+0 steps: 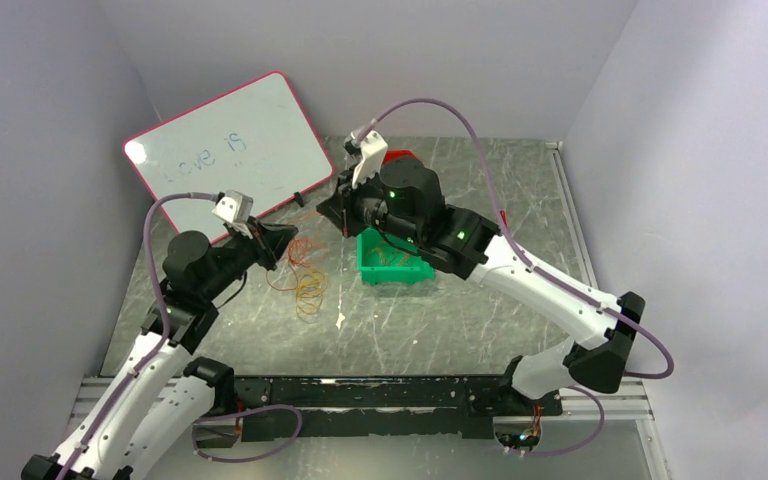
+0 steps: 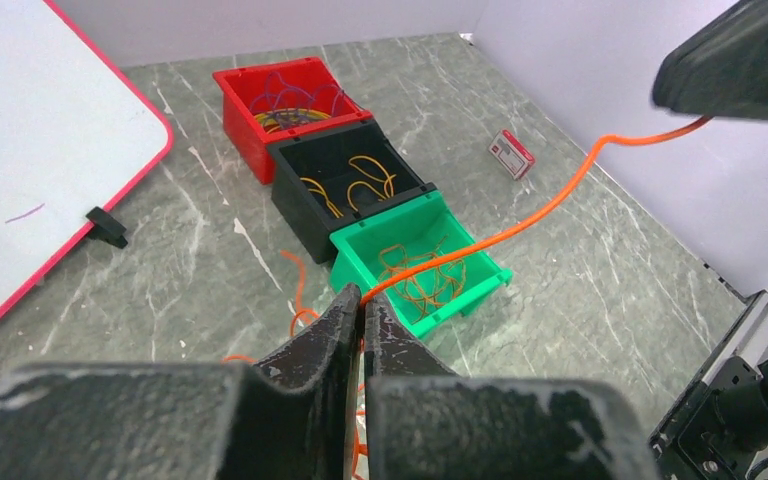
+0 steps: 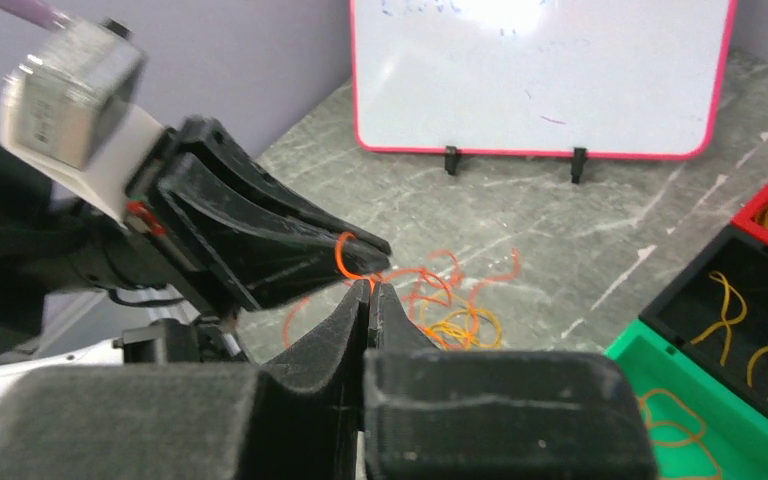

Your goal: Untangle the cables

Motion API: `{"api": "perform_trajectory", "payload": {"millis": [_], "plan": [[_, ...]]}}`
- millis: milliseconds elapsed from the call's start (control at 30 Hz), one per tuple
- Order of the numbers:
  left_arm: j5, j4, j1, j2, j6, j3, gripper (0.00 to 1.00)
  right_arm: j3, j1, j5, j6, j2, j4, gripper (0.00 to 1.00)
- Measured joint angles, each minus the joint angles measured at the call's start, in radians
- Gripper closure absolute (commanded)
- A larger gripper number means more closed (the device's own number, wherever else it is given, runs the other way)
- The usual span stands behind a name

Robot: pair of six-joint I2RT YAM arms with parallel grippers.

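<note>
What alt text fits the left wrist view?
Left gripper shut on an orange cable that stretches up-right to the right gripper. Behind: a red bin, black bin and green bin in a row, wire loops inside; whiteboard at left.

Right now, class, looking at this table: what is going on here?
Both arms are working on one orange wire. The left gripper is shut on it and the right gripper is shut on it too, so it runs stretched between them above the table. The other cables lie in a loose tangle on the table. The red bin, the black bin and the green bin each hold some wires.
</note>
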State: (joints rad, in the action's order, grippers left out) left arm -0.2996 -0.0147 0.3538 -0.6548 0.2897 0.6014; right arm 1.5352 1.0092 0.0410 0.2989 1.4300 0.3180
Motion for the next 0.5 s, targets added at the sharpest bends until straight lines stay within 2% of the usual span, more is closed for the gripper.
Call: {"api": "perform_trajectory", "payload": {"millis": [67, 100, 200, 267, 400, 500], "plan": [[-0.001, 0.014, 0.0, 0.007, -0.007, 0.01, 0.93, -0.029, 0.0, 0.014, -0.008, -0.018, 0.001, 1.0], [-0.001, 0.02, 0.0, 0.01, -0.011, 0.014, 0.93, -0.039, 0.0, 0.018, -0.01, -0.023, 0.002, 0.95], [-0.001, 0.047, 0.0, 0.017, -0.025, 0.033, 0.93, -0.059, 0.0, 0.035, -0.027, -0.032, 0.005, 0.69], [-0.001, 0.06, 0.0, 0.018, -0.033, 0.043, 0.93, -0.065, 0.0, 0.047, -0.042, -0.042, 0.006, 0.58], [-0.005, 0.084, 0.0, 0.011, -0.054, 0.06, 0.93, -0.081, -0.001, 0.041, -0.106, -0.089, 0.0, 0.46], [-0.021, 0.107, 0.0, -0.01, -0.074, 0.078, 0.93, -0.085, -0.001, -0.004, -0.172, -0.123, -0.016, 0.44]]}}
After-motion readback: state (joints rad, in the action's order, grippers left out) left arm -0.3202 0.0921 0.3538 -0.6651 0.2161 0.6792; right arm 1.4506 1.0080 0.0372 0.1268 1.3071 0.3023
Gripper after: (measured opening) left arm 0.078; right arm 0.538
